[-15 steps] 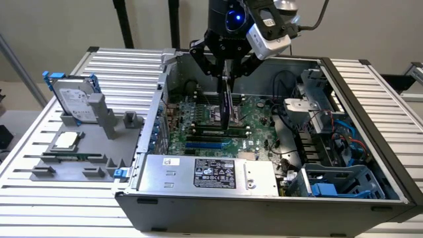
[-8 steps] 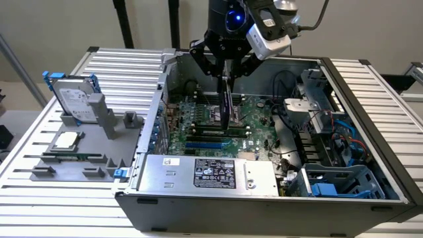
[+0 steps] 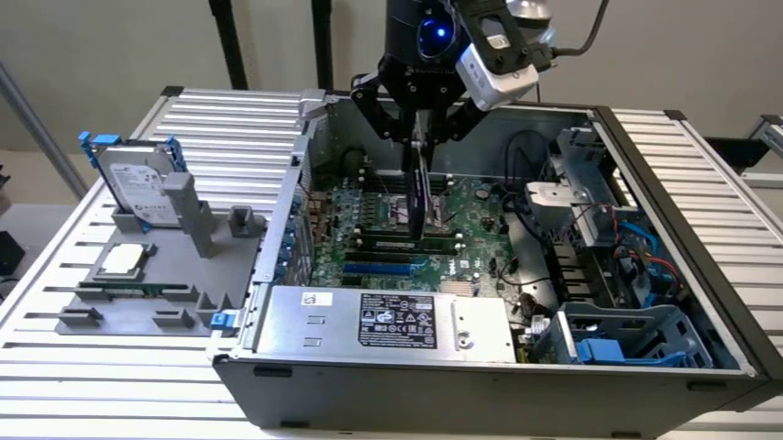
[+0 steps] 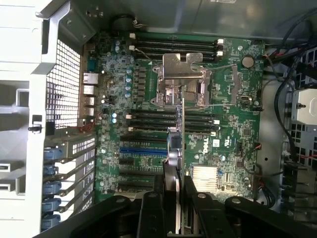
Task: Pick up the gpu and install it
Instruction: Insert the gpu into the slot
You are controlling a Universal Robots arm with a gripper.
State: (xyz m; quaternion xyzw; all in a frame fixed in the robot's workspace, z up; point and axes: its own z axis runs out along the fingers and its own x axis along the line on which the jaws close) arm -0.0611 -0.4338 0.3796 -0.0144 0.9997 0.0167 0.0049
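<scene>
The gpu (image 3: pixel 424 194) is a thin dark card hanging edge-on and upright over the green motherboard (image 3: pixel 479 220) inside the open computer case (image 3: pixel 490 385). My gripper (image 3: pixel 424 136) is shut on its top edge, above the middle of the board. In the wrist view the gpu (image 4: pixel 181 130) shows as a narrow vertical strip between my black fingers (image 4: pixel 154 203), over the motherboard (image 4: pixel 148 99) near the CPU socket (image 4: pixel 179 79) and the memory slots. A blue expansion slot (image 4: pixel 143 148) lies beside the card's line. I cannot tell whether the card touches the board.
A silver hard drive (image 3: pixel 137 179) with blue rails and a square CPU chip (image 3: pixel 126 258) sit on a grey fixture (image 3: pixel 135 307) at the exterior view's left. The power supply (image 3: pixel 380 316), a blue drive cage (image 3: pixel 636 335) and cables (image 3: pixel 636 252) crowd the case.
</scene>
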